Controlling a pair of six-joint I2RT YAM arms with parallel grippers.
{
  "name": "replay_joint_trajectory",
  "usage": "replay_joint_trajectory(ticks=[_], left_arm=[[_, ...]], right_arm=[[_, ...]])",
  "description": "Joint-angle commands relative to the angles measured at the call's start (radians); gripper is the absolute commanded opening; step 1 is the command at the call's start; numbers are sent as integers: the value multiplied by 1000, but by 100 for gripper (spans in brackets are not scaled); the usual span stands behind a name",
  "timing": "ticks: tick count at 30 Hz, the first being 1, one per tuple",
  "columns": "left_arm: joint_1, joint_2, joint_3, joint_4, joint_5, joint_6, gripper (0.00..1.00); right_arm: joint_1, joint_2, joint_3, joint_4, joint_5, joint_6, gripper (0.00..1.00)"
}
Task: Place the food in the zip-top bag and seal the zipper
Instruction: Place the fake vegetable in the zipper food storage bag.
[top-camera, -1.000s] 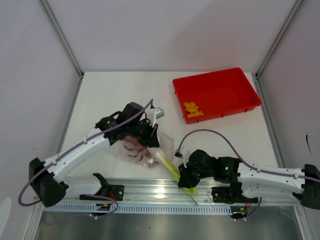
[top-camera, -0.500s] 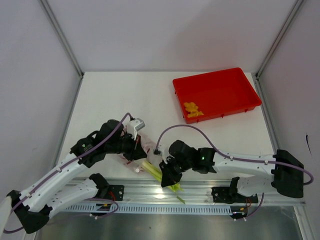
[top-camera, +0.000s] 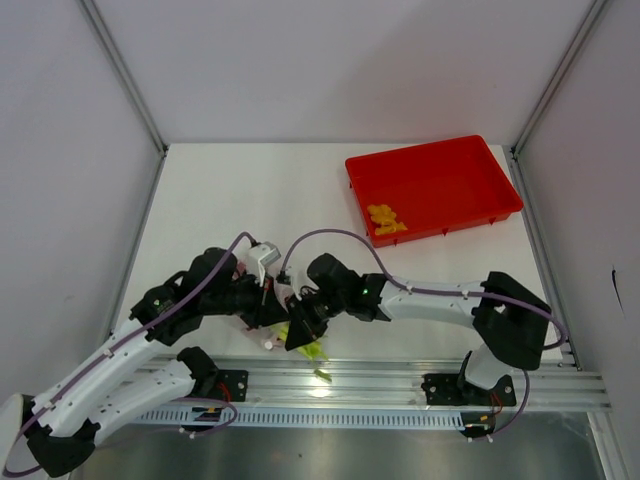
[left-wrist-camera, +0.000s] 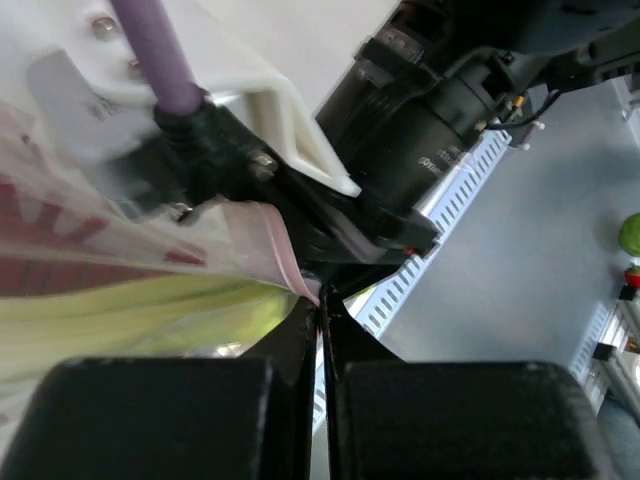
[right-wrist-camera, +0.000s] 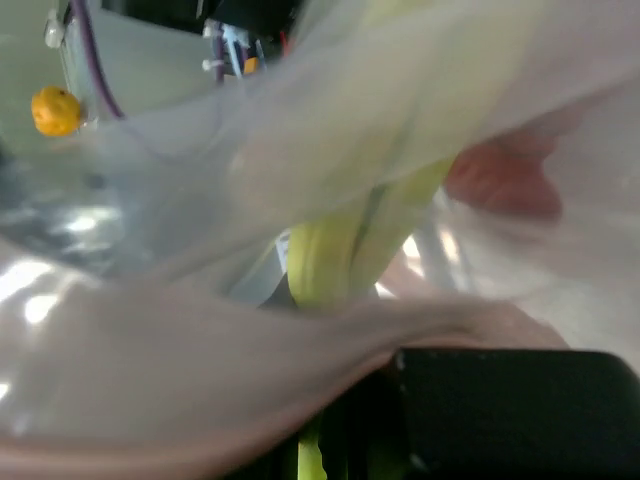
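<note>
The clear zip-top bag (top-camera: 262, 298) hangs from my left gripper (top-camera: 274, 306), which is shut on its pinkish zipper rim (left-wrist-camera: 281, 246). My right gripper (top-camera: 300, 327) is shut on the pale-green stalk (top-camera: 311, 350) right at the bag's mouth. The stalk's upper part lies inside the film (left-wrist-camera: 130, 308); its lower end sticks out over the rail. In the right wrist view the stalk (right-wrist-camera: 325, 262) shows through blurred bag film (right-wrist-camera: 200, 330). Dark red patches (left-wrist-camera: 50, 220) show inside the bag. The yellow-orange pieces (top-camera: 383, 218) lie in the red tray (top-camera: 450, 170).
The red tray stands at the far right of the white table. The aluminium rail (top-camera: 400, 378) runs along the near edge, just below both grippers. Both arms meet at the near left-centre, cables looping above them.
My right gripper has carried the stalk leftward into the bag's mouth. My left gripper has drawn the bag nearer the rail. The two grippers now meet.
</note>
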Motion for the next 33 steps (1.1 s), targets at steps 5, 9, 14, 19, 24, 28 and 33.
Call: replay_joint_trajectory(ticks=[5, 9, 14, 19, 24, 28, 33], left_arm=[[-12, -34, -9, 51, 64, -71, 0], [-26, -35, -12, 63, 75, -97, 0], [-38, -41, -12, 71, 73, -111, 0], [-38, -49, -6, 55, 30, -116, 1], [-38, -18, 0, 81, 21, -122, 0], [-38, 5, 4, 112, 9, -120, 0], [-38, 34, 23, 114, 13, -99, 1]], right_arm=[[36, 132, 68, 303, 227, 91, 1], [66, 152, 62, 360, 396, 32, 4], [63, 263, 118, 354, 506, 38, 26], [106, 194, 99, 250, 551, 15, 59], [128, 36, 1, 177, 597, 31, 72], [137, -64, -41, 115, 592, 42, 73], [138, -144, -92, 19, 557, 28, 70]])
